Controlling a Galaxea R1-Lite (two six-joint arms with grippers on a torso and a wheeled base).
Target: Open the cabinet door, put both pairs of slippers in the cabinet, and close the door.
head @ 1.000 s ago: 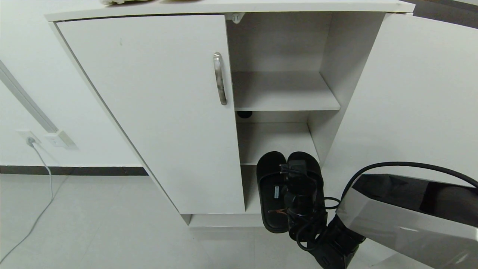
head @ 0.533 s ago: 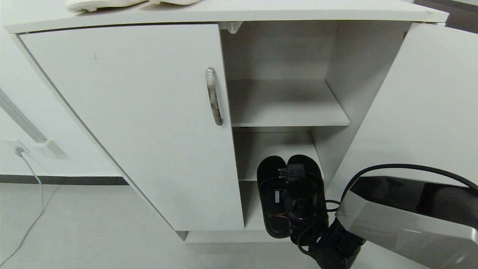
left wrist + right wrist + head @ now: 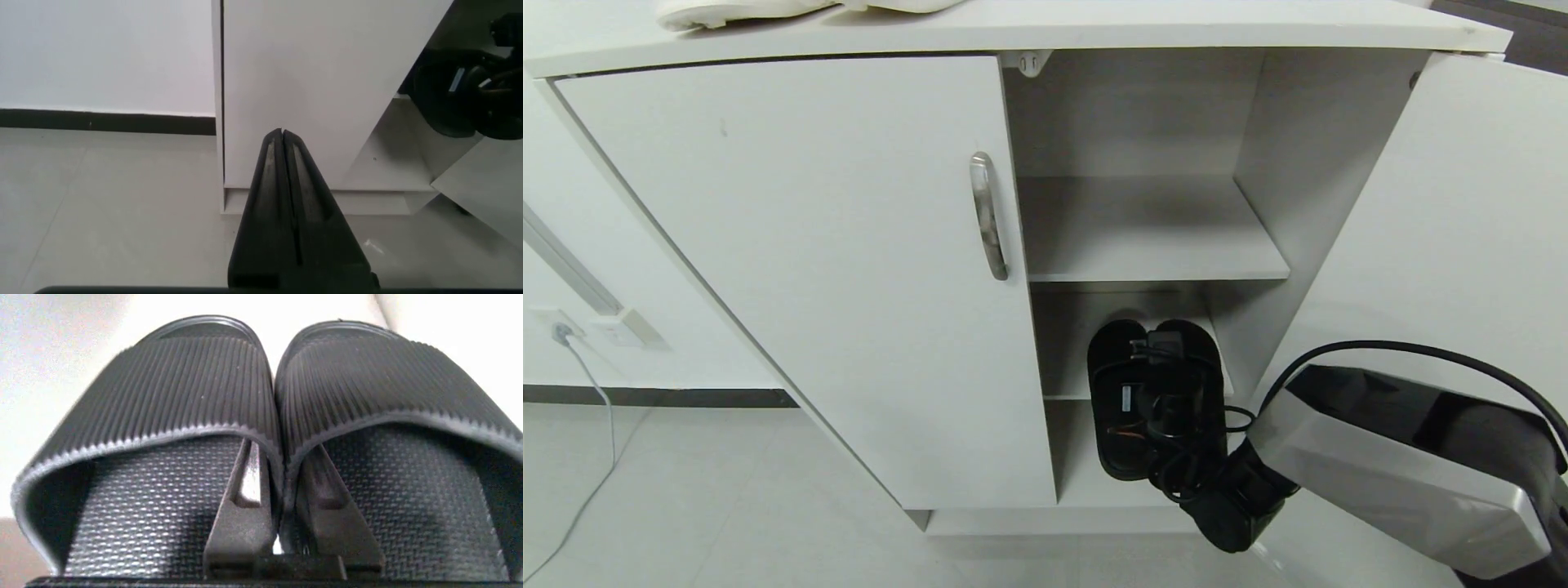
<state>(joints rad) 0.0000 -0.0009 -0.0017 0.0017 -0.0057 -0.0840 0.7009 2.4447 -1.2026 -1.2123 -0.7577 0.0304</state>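
A pair of black slippers point(image 3: 1131, 400) hangs side by side, toes pointing into the open right half of the white cabinet point(image 3: 1143, 237), across the front edge of its lower shelf. My right gripper point(image 3: 1168, 408) is shut on the pair's adjoining inner sides. Its fingers point(image 3: 245, 490) reach under the ribbed straps of the black slippers point(image 3: 196, 400). A white pair of slippers point(image 3: 735, 10) lies on the cabinet top. Low in front of the closed left door point(image 3: 327, 73), my left gripper point(image 3: 282, 137) is shut and empty. The black slippers point(image 3: 458, 90) lie to one side of it.
The right door point(image 3: 1445, 229) stands swung open beside my right arm. The left door point(image 3: 809, 245) is closed, with a metal handle point(image 3: 985, 216). A wall socket with a cable point(image 3: 560, 333) sits at the far left. Bare tiled floor point(image 3: 727, 506) lies before the cabinet.
The head camera shifted, so the cabinet looks larger and lower. My right gripper has carried the black slippers forward, deeper into the open right half.
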